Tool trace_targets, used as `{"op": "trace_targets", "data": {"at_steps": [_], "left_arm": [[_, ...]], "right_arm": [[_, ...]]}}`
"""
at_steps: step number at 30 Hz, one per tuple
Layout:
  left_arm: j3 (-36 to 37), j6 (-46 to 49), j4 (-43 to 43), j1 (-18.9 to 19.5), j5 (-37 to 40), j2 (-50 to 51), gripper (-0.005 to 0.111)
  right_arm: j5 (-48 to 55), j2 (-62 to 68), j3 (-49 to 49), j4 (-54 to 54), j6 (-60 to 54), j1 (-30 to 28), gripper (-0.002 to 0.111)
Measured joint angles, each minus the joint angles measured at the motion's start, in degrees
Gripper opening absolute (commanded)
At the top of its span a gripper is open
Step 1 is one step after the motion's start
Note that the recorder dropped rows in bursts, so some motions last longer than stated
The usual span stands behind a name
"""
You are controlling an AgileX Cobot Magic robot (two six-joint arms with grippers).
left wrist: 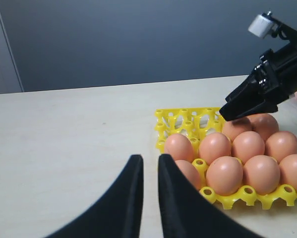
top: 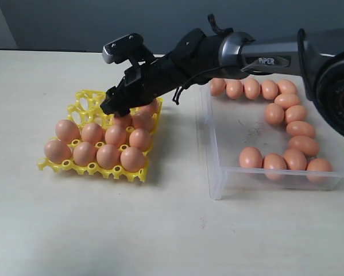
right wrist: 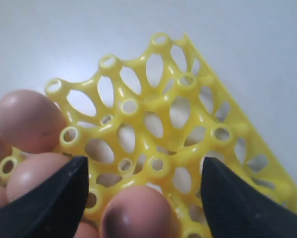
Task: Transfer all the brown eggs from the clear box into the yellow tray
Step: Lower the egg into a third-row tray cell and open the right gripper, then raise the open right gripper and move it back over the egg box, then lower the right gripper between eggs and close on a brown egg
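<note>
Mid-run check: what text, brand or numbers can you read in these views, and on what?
"PIPER": on the right arm's grey forearm.
Faint lettering on the black joint housing: too blurred to read.
No markings seen on the brown eggs, yellow tray or clear box.

In the exterior view the right end effector (top: 115, 106) covers the rear middle of the yellow tray (top: 71, 166), so the brown eggs (top: 143, 122) beneath it show only in part, and whether its fingertips touch one cannot be told. In the right wrist view the nearest egg (right wrist: 138, 214) is blurred and cut off by the picture's edge. The left end effector (left wrist: 149, 161) is likewise cut off in its own view.
</note>
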Motion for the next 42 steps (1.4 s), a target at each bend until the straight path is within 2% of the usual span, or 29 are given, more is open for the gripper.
{"op": "trace_targets", "data": {"at_steps": [3, 6, 10, 14, 17, 21, 27, 35, 42], "left_arm": [[0.0, 0.0, 0.0, 0.0, 0.0, 0.0, 0.012], [0.0, 0.0, 0.0, 0.0, 0.0, 0.0, 0.012], [0.0, 0.0, 0.0, 0.0, 0.0, 0.0, 0.012], [0.0, 0.0, 0.0, 0.0, 0.0, 0.0, 0.012], [0.0, 0.0, 0.0, 0.0, 0.0, 0.0, 0.012], [0.0, 0.0, 0.0, 0.0, 0.0, 0.0, 0.012], [0.0, 0.0, 0.0, 0.0, 0.0, 0.0, 0.012], [0.0, 0.0, 0.0, 0.0, 0.0, 0.0, 0.012], [0.0, 0.0, 0.0, 0.0, 0.0, 0.0, 0.012]], "right_arm": [[0.3, -2.7, 0.0, -2.5, 1.1, 0.0, 0.063], [0.9, -5.8, 0.0, -11.2, 7.3, 0.0, 0.062], [4.9, -10.1, 0.0, -35.7, 29.6, -0.1, 0.062], [16.5, -12.1, 0.0, -65.9, 55.4, -2.3, 0.062], [26.0, -11.8, 0.0, -78.2, 64.9, -5.8, 0.062], [30.7, -10.2, 0.0, -80.6, 68.2, -11.7, 0.061], [32.2, -8.7, 0.0, -72.5, 67.3, -18.0, 0.055], [32.0, -5.4, 0.0, -69.9, 66.5, -19.3, 0.055], [31.9, -1.8, 0.0, -72.4, 66.3, -19.5, 0.055]]}}
